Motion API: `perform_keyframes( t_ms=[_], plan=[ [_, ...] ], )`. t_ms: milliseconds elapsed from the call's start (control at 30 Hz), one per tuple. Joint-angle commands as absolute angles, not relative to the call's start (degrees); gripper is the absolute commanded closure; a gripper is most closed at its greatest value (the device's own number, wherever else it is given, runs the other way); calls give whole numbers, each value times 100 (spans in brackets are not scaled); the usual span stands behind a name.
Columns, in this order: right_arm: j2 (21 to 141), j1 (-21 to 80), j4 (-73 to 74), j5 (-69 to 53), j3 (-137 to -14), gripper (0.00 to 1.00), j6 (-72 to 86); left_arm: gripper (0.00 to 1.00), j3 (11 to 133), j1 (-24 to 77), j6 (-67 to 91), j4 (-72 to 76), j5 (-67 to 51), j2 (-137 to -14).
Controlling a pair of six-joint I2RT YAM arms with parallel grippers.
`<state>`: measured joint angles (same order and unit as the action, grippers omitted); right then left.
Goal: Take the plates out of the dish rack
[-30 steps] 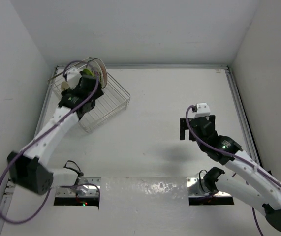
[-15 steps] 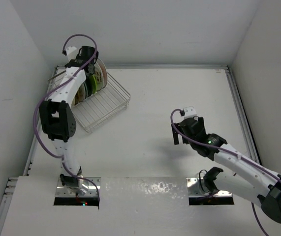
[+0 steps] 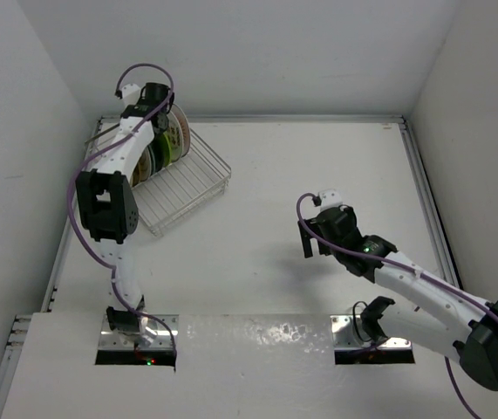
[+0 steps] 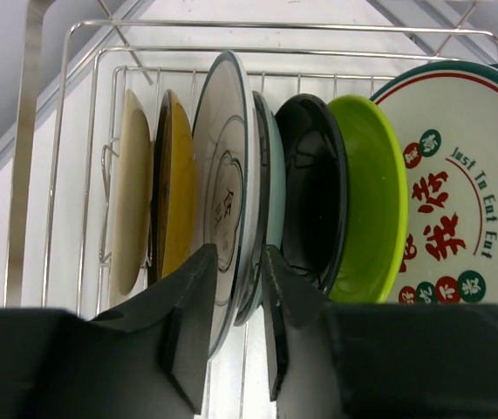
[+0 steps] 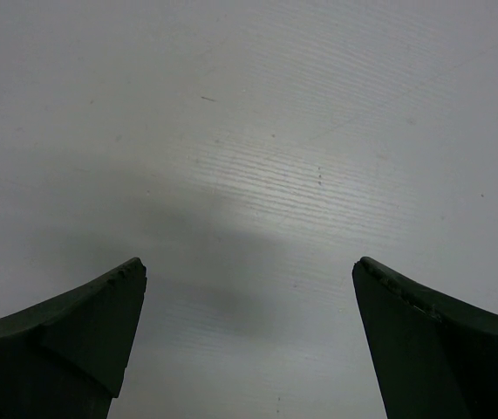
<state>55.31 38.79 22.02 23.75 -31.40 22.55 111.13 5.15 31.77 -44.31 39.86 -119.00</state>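
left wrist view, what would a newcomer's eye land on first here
Plates stand on edge in the wire rack, a lime green one beside a red-lettered one at the right. The left gripper has a finger either side of the dark-patterned white plate, at its rim.

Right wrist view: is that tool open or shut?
Open. The right tool has its fingers spread wide, with table visible between them.

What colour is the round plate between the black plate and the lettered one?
Lime green round plate, clearest in left wrist view.
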Motion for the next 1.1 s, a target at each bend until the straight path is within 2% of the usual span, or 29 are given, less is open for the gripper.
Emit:
perform_keyframes(
  t_ms=[0,100,200,233,267,400,700,933,1033,1067],
  plan=[
    [5511,3894,1942,2364,-3120,1,2224,79,11329,439,3164,-4342,4104,-11900],
    [5537,3902,1951,2364,-3120,1,2206,85,11303,413,3164,-4342,4131,-11944],
    [5537,3894,1960,2408,-3120,1,2197,93,11303,396,3182,-4359,4113,-11953],
    [5528,3894,1960,2426,-3120,1,2197,99,11303,396,3182,-4368,4113,-11944],
    [5528,3894,1969,2434,-3120,1,2206,100,11320,396,3182,-4386,4113,-11918],
    [5511,3894,1986,2513,-3146,1,2215,100,11382,387,2998,-4325,4113,-11612],
    [5388,3894,2363,2812,-3401,1,2522,100,12568,404,1865,-4088,3825,-11049],
    [5063,3894,2714,3251,-3752,1,2855,100,12209,562,1170,-3148,2813,-10293],
    [4931,3859,2795,3550,-4033,1,3172,100,11630,1316,190,-2463,2777,-9811],
    [4870,3815,2786,3551,-4112,1,3234,100,11437,1571,-146,-1991,3091,-9722]
  ],
)
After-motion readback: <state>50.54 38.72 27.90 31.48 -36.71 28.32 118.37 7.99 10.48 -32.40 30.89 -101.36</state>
